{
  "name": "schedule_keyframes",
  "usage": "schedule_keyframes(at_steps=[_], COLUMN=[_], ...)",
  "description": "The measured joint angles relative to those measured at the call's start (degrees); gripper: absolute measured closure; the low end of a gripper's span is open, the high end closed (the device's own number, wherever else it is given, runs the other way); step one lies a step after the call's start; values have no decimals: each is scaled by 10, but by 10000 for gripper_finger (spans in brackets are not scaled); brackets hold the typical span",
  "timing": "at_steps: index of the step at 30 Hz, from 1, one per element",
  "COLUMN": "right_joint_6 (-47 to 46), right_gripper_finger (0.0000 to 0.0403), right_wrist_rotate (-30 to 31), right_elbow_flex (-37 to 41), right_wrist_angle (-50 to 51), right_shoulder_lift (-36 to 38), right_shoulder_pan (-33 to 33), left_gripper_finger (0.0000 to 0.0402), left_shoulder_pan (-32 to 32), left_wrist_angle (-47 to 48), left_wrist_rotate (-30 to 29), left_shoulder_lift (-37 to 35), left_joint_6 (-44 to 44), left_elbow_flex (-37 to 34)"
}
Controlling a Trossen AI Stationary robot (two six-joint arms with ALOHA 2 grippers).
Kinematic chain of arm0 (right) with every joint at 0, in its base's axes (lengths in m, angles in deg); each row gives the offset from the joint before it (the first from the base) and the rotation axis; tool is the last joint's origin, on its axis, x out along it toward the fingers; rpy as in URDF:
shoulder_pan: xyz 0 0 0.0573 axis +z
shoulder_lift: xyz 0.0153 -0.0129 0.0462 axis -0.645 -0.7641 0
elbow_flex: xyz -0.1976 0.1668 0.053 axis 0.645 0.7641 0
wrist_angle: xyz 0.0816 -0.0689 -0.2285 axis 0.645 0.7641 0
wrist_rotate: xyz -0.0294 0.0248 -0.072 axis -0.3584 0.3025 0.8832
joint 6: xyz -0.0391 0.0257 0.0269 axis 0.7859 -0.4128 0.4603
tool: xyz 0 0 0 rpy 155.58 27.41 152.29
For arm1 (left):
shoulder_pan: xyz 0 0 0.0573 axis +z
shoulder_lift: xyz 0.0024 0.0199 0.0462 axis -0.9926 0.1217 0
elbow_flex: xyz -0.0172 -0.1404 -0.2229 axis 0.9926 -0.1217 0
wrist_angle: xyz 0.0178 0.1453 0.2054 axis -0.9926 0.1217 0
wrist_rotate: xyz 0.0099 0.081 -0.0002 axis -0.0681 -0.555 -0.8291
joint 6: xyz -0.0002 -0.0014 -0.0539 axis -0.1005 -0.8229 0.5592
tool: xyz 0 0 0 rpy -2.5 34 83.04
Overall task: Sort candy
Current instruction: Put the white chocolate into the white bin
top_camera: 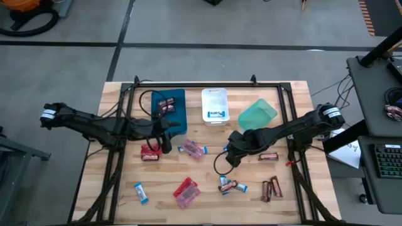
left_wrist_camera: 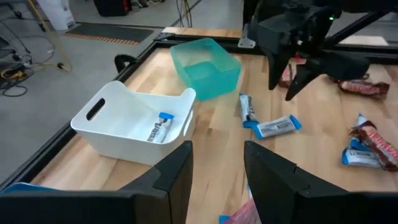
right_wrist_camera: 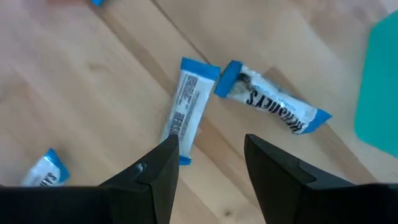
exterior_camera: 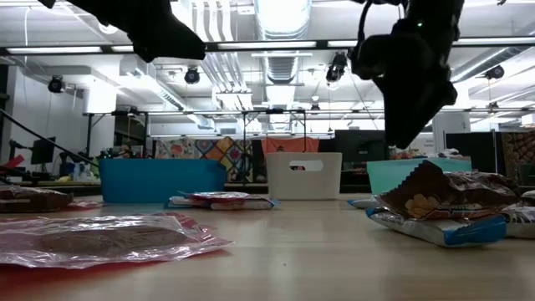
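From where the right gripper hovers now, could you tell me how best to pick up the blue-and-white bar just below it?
Probably from straight above, pinching the blue-and-white bar across its narrow middle. It lies flat on the table, and the open right gripper already hangs over its end. Its other end nearly touches a second bar, so staying at mid-length should avoid snagging that one.

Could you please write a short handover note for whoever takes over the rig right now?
Left gripper: open, empty, near the blue tray.
Right gripper: open, empty, above two blue-and-white bars.
Done: dark bars in the blue tray, one blue-and-white bar in the white tray.
Green tray looks empty.
Left: loose candy on the table, including red packets and dark bars.
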Motion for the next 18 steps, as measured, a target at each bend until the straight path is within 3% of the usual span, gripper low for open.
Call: schedule_keyframes(at_steps=[9,18], right_joint_6=[36,33], right_gripper_finger=[227,181], right_wrist_rotate=[-47,-50], right_elbow_flex=[-49,-55], right_wrist_angle=[-1,-3], right_shoulder_lift=[-83,-141], right_shoulder_pan=[-1,-3], left_gripper_finger=[273,274], left_shoulder_pan=[0,0], left_wrist_angle=[0,4], left_wrist_rotate=[-1,-1], left_shoulder_lift=[1,1], left_joint_6=[-13,-13], left_elbow_flex=[0,0])
